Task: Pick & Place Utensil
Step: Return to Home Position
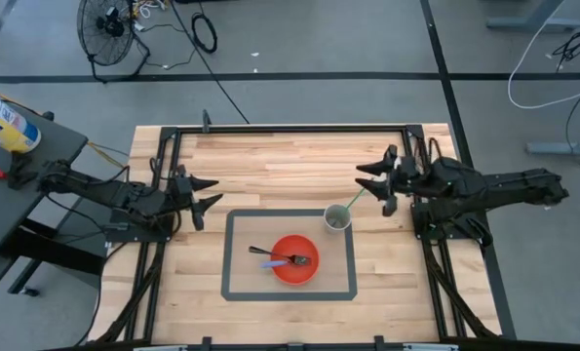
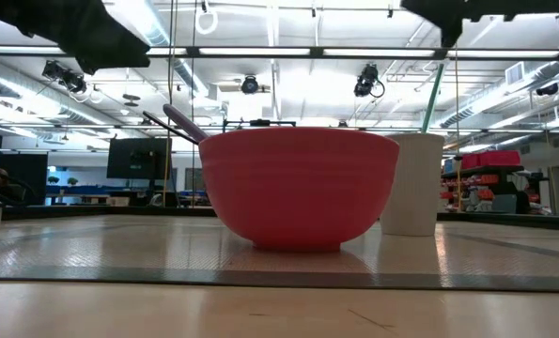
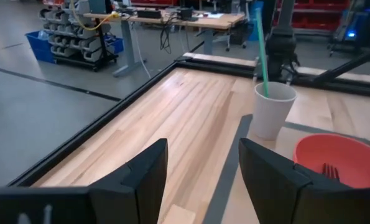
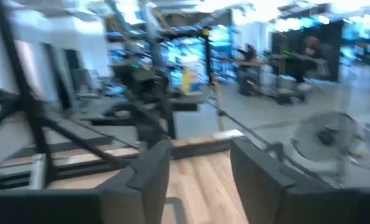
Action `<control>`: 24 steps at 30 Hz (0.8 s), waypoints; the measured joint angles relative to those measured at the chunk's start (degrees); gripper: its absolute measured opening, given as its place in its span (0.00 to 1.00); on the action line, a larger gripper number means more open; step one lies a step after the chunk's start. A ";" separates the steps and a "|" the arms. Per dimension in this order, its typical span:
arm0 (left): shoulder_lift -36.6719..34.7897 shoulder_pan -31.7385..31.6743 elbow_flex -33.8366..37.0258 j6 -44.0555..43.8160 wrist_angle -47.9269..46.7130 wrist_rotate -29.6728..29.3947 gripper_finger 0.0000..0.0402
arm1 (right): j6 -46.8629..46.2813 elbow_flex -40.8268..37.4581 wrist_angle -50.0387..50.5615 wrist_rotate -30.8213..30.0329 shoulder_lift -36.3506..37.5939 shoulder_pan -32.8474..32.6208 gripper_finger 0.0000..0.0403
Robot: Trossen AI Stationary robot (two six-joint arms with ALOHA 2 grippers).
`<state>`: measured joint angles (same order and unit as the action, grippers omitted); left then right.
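The right gripper (image 1: 365, 177) hangs over the right side of the table (image 1: 270, 161), fingers spread and empty. Its tips are very near the upper end of the straw (image 1: 356, 202), though contact cannot be made out. The left gripper (image 1: 214, 191) faces it from the left side, likewise spread with nothing between its fingers, clear of the mat (image 1: 233, 255). The straw leans out of the cup (image 1: 337, 218), which stands upright on the mat just beside the bowl (image 1: 309, 273), toward the right arm. The fork (image 1: 291, 258) lies in the bowl next to a purple-handled utensil (image 1: 269, 265). All the placing looks done. Only parking the arms seems left, and the right one should draw away without catching the straw.
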<state>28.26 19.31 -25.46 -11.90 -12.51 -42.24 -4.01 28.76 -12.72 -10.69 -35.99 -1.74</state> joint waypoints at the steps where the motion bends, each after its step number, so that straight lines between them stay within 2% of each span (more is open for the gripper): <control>1: -0.33 0.02 0.35 -0.45 0.01 -0.07 0.50 | 0.33 -0.87 -0.54 1.57 1.34 0.09 0.40; 9: -7.63 0.02 4.53 -0.84 -0.35 -1.50 0.50 | 0.29 -8.12 0.60 12.54 15.57 -0.02 0.19; 18: -17.40 0.02 8.94 1.18 -0.62 -1.70 0.50 | -0.15 -16.54 7.07 13.39 27.62 -0.11 0.03; 24: -24.29 0.02 11.90 0.54 -2.89 -3.65 0.50 | -1.00 -20.11 9.99 16.11 36.01 -0.13 0.01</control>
<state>3.97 19.33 -13.56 -11.35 -15.40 -45.89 -5.01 8.65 -2.74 5.42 0.02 -1.87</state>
